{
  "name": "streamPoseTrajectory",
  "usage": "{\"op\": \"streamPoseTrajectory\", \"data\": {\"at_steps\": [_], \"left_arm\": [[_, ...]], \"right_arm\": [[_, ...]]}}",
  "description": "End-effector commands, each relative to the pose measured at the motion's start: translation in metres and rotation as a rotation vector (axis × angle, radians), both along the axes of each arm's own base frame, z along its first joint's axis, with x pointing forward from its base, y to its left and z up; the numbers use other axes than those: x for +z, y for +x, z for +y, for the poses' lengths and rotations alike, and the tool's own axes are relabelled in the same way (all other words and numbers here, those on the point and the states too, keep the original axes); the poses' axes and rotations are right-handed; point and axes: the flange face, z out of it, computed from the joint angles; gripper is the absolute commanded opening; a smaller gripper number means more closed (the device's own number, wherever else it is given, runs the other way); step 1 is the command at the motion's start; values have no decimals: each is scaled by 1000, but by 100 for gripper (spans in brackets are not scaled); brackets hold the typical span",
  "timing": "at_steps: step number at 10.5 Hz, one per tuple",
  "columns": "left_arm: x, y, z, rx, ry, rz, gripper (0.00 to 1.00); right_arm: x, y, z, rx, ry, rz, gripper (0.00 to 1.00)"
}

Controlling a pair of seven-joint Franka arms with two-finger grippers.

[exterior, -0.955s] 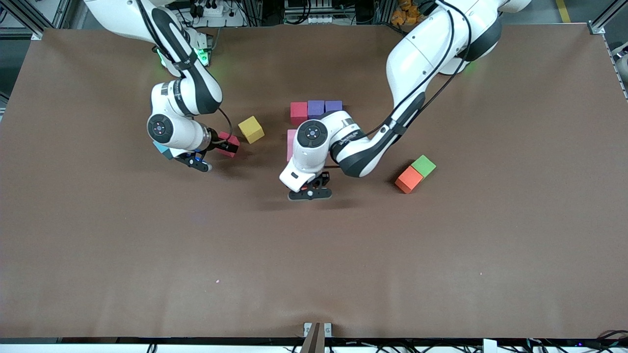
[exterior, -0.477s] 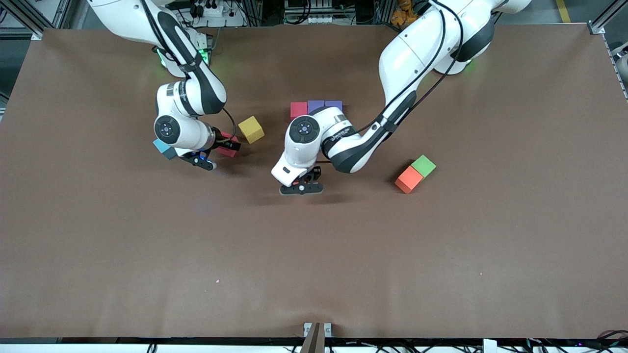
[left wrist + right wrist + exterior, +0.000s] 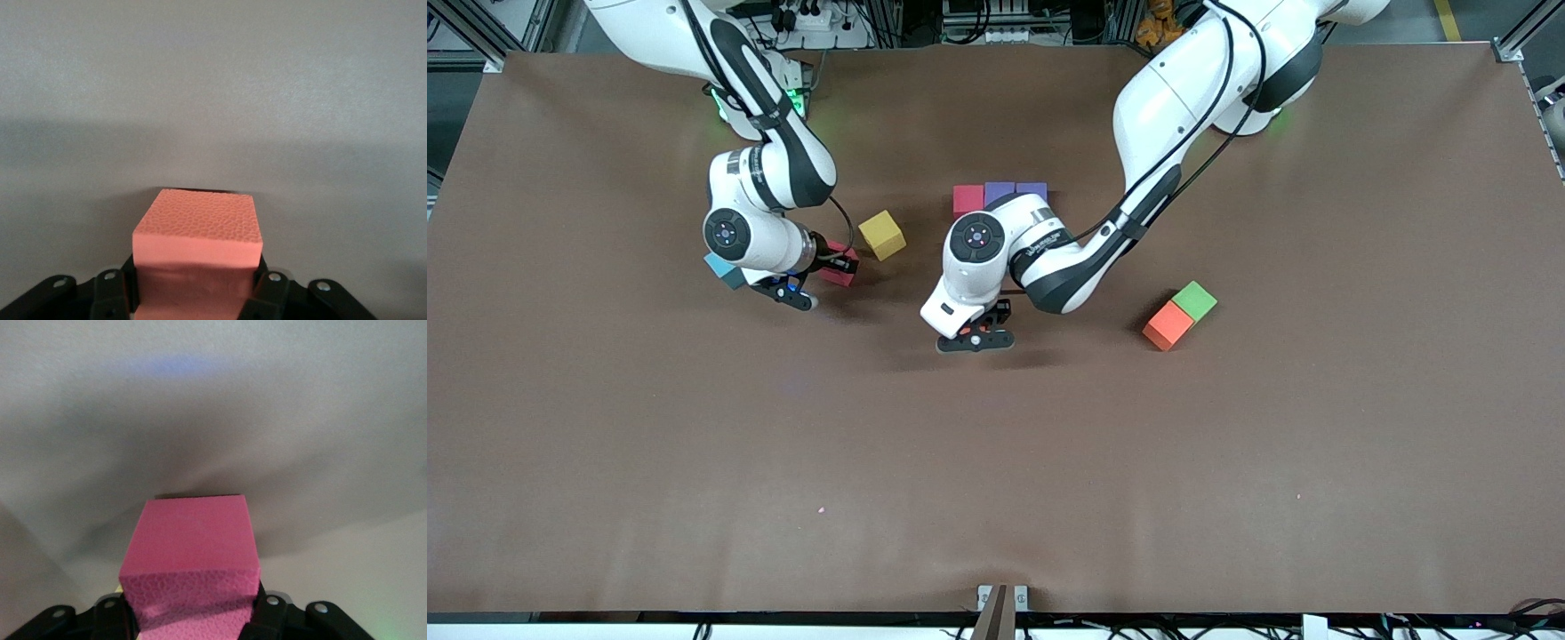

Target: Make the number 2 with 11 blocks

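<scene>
The left gripper (image 3: pixel 973 340) is clamping an orange block (image 3: pixel 197 257) over bare table, just nearer the camera than the started number 2 (image 3: pixel 999 195). The right gripper (image 3: pixel 786 294) is pinching a pink block (image 3: pixel 191 563) beside the yellow block. The arm is hiding the lower rows, so a blind descent is risking a nudge to placed cubes — probably. A cube has no long axis; the figure's is running toward the camera.
</scene>
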Motion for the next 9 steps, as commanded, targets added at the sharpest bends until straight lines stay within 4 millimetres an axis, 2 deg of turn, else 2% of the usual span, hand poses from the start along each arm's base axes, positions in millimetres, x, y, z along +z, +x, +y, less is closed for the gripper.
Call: {"op": "streamPoseTrajectory", "data": {"at_steps": [1, 2, 3, 4, 9], "left_arm": [[2, -3, -2, -34, 0, 54, 14], [1, -5, -2, -39, 6, 58, 14], [1, -5, -2, -37, 2, 61, 14], [0, -6, -3, -38, 3, 62, 14], [4, -2, -4, -62, -17, 45, 14]], "right_arm": [[24, 9, 1, -32, 29, -25, 17], [34, 19, -1, -49, 41, -12, 17], [44, 33, -14, -81, 51, 5, 17], [52, 43, -19, -81, 64, 22, 17], [65, 57, -17, -76, 78, 15, 17]]}}
